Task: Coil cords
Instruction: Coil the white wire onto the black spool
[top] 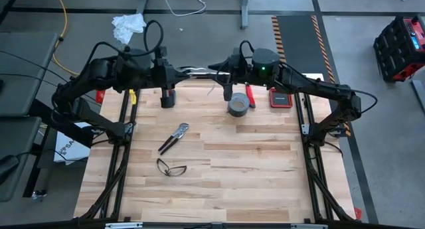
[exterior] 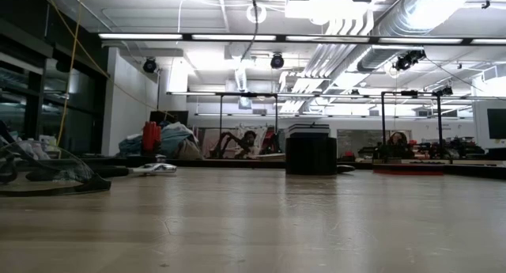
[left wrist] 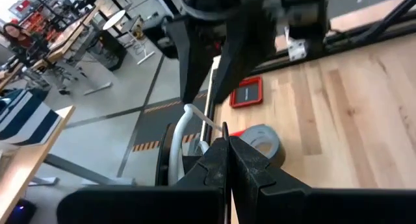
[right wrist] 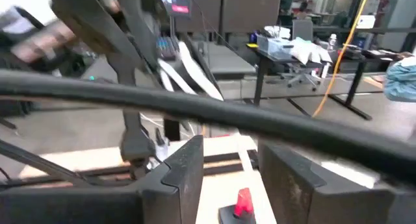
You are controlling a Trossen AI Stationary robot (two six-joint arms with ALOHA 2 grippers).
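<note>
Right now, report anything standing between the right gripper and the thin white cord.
A thick black cable crosses in front of the right gripper, between it and the thin white cord; nothing else visible.

My arms are dark. The table (top: 252, 182) is pale striped wood. On it I see a grey tape roll (top: 238, 105), a red-edged black pad (top: 279, 98), silver pliers (top: 174, 136) and a white cord (left wrist: 195, 117).
</note>
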